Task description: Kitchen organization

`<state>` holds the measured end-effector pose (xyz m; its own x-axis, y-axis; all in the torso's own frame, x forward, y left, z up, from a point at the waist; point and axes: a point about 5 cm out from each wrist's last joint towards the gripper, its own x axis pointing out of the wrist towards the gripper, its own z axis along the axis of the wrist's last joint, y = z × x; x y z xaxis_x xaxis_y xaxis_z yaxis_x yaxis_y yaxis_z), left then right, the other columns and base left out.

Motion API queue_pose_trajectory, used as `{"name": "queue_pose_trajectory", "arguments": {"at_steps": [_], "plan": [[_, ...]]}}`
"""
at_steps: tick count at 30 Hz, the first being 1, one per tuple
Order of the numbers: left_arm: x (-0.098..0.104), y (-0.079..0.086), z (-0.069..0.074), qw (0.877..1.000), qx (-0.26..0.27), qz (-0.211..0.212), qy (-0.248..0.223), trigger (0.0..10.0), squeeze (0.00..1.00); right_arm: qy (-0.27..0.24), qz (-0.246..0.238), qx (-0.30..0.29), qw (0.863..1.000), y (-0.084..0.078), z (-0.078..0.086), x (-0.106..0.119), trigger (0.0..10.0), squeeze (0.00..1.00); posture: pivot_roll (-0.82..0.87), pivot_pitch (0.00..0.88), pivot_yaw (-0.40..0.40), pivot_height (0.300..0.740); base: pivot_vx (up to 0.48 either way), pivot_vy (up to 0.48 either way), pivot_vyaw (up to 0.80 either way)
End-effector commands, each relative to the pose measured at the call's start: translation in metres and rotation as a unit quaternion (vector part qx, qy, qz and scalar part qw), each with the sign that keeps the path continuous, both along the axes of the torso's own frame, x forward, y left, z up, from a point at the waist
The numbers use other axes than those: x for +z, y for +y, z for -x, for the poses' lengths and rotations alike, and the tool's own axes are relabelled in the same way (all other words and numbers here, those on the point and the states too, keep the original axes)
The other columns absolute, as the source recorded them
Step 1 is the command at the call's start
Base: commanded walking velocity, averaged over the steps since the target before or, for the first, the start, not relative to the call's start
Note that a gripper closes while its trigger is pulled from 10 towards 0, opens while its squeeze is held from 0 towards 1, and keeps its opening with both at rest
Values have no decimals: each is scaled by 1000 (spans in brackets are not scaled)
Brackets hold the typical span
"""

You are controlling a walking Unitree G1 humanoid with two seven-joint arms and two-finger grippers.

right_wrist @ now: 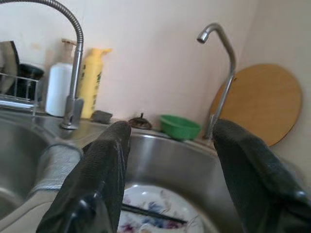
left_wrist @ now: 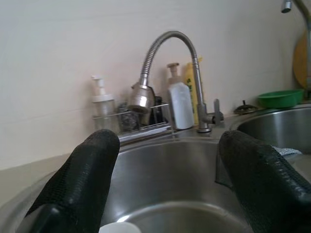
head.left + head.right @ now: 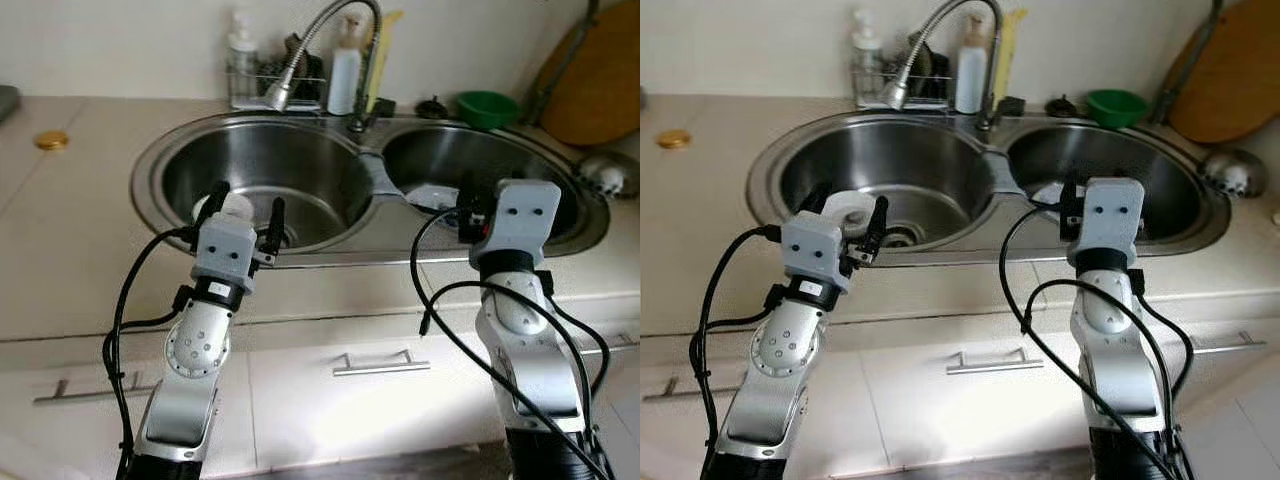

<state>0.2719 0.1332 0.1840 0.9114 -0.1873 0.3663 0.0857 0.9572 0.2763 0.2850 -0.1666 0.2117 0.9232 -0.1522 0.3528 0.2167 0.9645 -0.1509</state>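
A double steel sink [image 3: 150, 190] lies before me. In the left basin a white dish lies near the drain, and its rim shows low in the left wrist view [image 2: 116, 227]. My left gripper [image 3: 248, 200] hovers open over that basin's front rim, its fingers either side of the dish and above it. In the right basin lies a flowered plate [image 1: 146, 199] with dark chopsticks [image 1: 153, 213] across it. My right gripper [image 1: 171, 133] is open above that basin's front rim, nothing between its fingers.
A flexible tap [image 3: 320, 35] arches leftward from behind the divider, on which a grey cloth [image 1: 56, 165] is draped. Behind stand a wire rack with bottles [image 3: 275, 85], a green bowl [image 3: 487, 107], a round wooden board [image 3: 595, 85] and a metal strainer [image 3: 605, 175]. A gold lid [image 3: 51, 140] rests far left.
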Motion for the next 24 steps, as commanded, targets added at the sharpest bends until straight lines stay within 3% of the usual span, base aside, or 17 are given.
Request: {"name": "queue_pose_trajectory", "arguments": {"at_steps": [1, 10, 24], "plan": [[2, -4, 0, 1000, -8, -5, -10, 10000, 0, -3, 19, -13, 1000, -4, 6, 0, 10000, 0, 106, 0, -84, 740, 0, 0, -800], [3, -5, 1, 1000, -13, -6, -14, 10000, 0, 22, 23, -22, 999, -10, 17, -11, 10000, 0, 96, 0, -75, 740, 0, 0, -800], [4, -6, 1, 1000, -18, -4, -20, 10000, 0, 20, 18, -24, 999, -7, 13, -13, 10000, 0, 108, 0, -78, 740, 0, 0, -800]]}}
